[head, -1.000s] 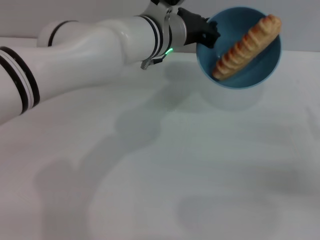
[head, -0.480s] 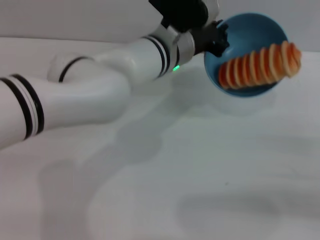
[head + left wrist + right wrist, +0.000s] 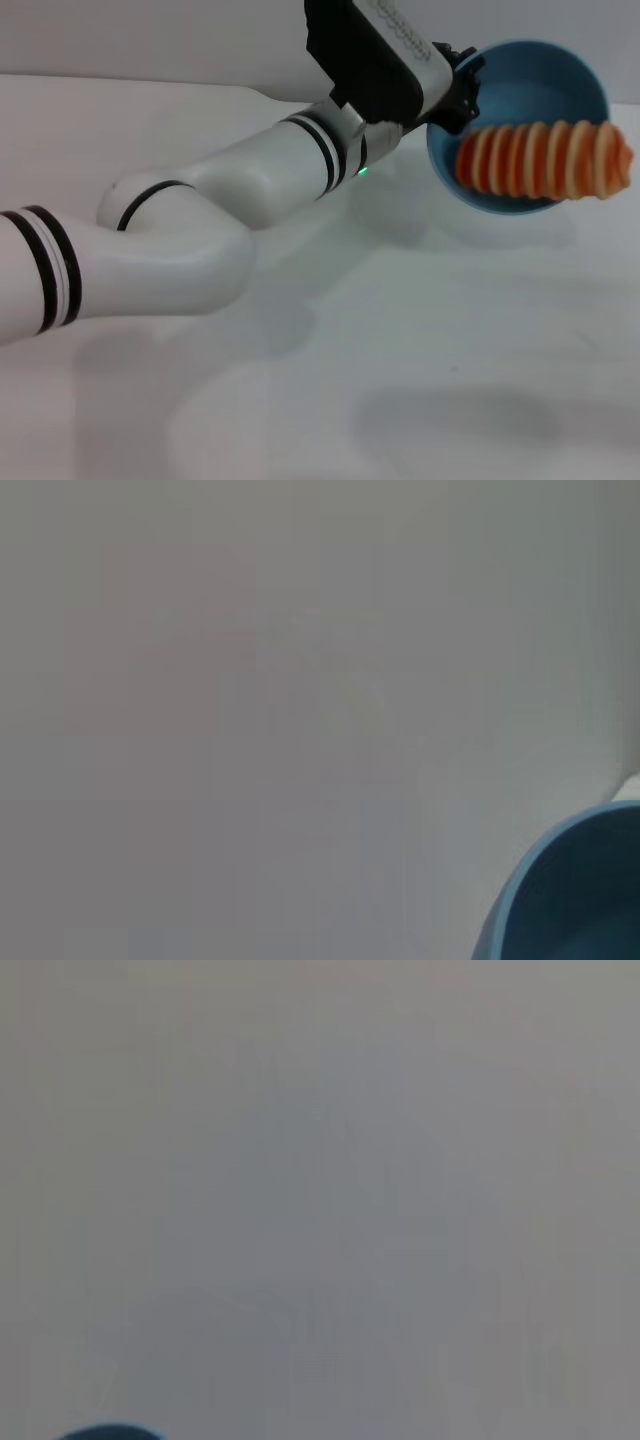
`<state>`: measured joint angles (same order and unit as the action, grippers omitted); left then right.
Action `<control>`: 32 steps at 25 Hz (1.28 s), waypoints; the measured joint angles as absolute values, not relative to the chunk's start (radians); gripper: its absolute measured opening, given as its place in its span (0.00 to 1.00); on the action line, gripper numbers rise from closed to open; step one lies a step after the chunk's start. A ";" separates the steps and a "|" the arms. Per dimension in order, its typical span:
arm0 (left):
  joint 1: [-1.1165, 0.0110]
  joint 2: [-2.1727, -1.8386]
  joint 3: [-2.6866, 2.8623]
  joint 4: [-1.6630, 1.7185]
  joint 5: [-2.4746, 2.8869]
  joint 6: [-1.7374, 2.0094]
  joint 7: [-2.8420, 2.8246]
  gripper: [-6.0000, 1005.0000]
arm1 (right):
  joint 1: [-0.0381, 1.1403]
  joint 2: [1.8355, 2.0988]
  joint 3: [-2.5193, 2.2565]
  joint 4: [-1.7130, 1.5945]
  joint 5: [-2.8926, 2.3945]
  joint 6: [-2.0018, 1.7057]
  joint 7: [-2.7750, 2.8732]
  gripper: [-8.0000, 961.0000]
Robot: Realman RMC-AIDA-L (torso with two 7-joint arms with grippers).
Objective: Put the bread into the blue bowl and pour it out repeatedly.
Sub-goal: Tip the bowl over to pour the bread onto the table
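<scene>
White table [image 3: 420, 380] lies below; left gripper [image 3: 455, 88] pinches the tilted blue bowl [image 3: 520, 85] by its rim, bread [image 3: 545, 160] sliding out. Next, tip further.

Even diffuse light — soft arm shadows on table [image 3: 420, 340]; both wrist views blurred, featureless.

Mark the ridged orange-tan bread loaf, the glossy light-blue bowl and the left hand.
ridged orange-tan bread loaf [image 3: 545, 160], head view, middle segments of its ridged top
glossy round light-blue bowl [image 3: 545, 75], head view, bare inner wall above the loaf
left hand [image 3: 462, 88], head view, dark fingers at the bowl's rim
</scene>
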<state>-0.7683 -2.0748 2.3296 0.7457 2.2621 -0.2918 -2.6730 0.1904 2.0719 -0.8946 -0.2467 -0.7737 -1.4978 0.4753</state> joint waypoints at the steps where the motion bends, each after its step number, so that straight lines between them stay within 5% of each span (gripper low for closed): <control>1: -0.768 -2.074 2.335 0.742 2.262 -0.299 -2.672 0.00 | 0.192 2.072 -0.895 -0.247 -0.775 -1.497 0.475 0.47; 25: -0.754 -2.077 2.434 0.713 2.264 -0.490 -2.502 0.00 | 0.214 2.067 -0.884 -0.288 -0.865 -1.327 0.622 0.49; 30: -0.731 -2.078 2.466 0.685 2.261 -0.635 -2.496 0.00 | 0.212 2.068 -0.880 -0.288 -0.860 -1.324 0.622 0.67; 32: -0.726 -2.078 2.463 0.693 2.260 -0.644 -2.477 0.00 | 0.211 2.069 -0.875 -0.287 -0.859 -1.325 0.622 0.67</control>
